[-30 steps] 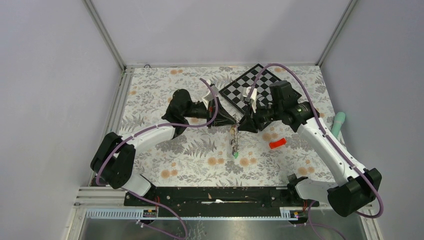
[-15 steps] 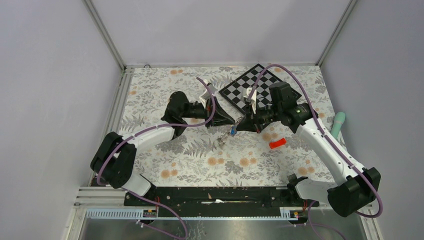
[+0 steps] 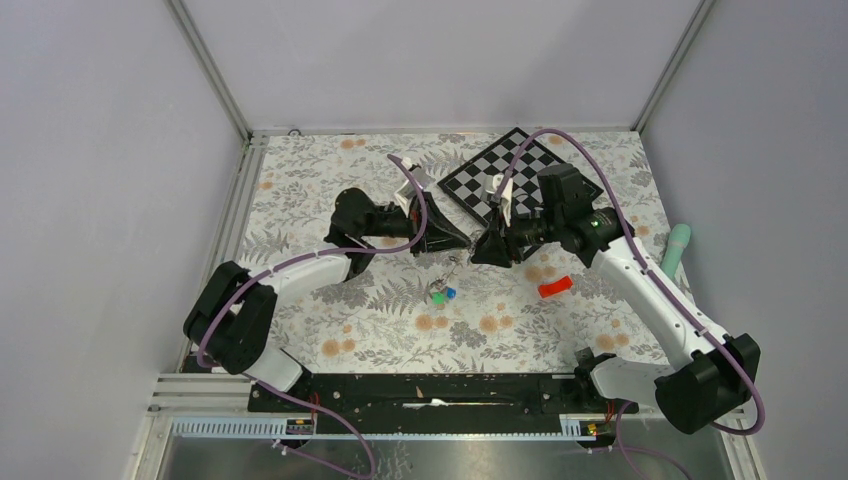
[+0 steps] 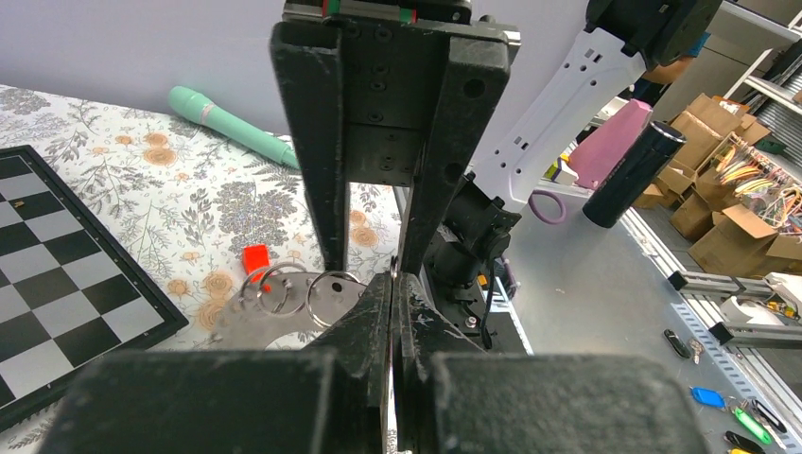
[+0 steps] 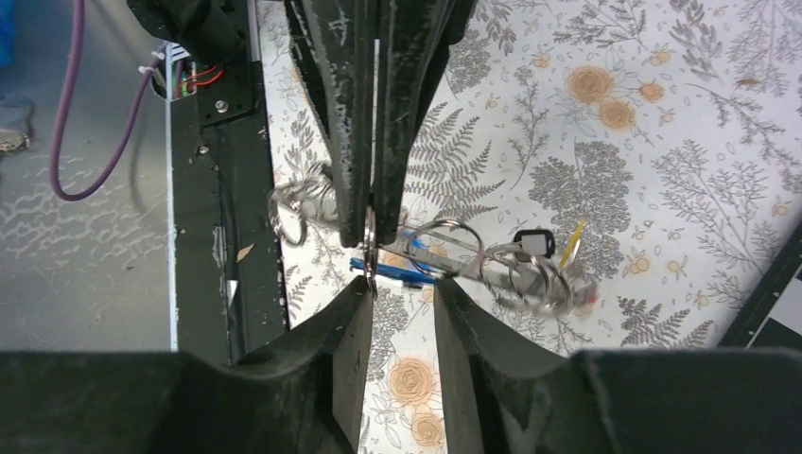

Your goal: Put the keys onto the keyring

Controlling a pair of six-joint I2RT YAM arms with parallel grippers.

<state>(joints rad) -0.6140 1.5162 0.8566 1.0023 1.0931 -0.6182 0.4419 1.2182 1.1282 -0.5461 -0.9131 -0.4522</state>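
Note:
Over the middle of the table my left gripper (image 3: 467, 240) and right gripper (image 3: 481, 247) meet tip to tip. The left gripper (image 4: 393, 279) is shut, pinching the thin edge of the keyring (image 4: 241, 322), a grey flat plate carrying small wire rings. In the right wrist view the keyring (image 5: 454, 253) runs right from that pinch to the keys (image 5: 530, 270), with blue, black and yellow tags showing. From above, the keys (image 3: 441, 292) hang low, green and blue tags showing. My right gripper (image 5: 402, 284) is open, holding nothing; a wire ring touches its left fingertip.
A chequered board (image 3: 500, 175) lies at the back right, just behind the grippers. A red block (image 3: 554, 287) rests on the floral cloth right of the keys. A teal cylinder (image 3: 678, 247) lies at the right edge.
The bunch of keys hung straight down below the grippers a second ago; it has swung left and bunched up. Both grippers have shifted slightly.

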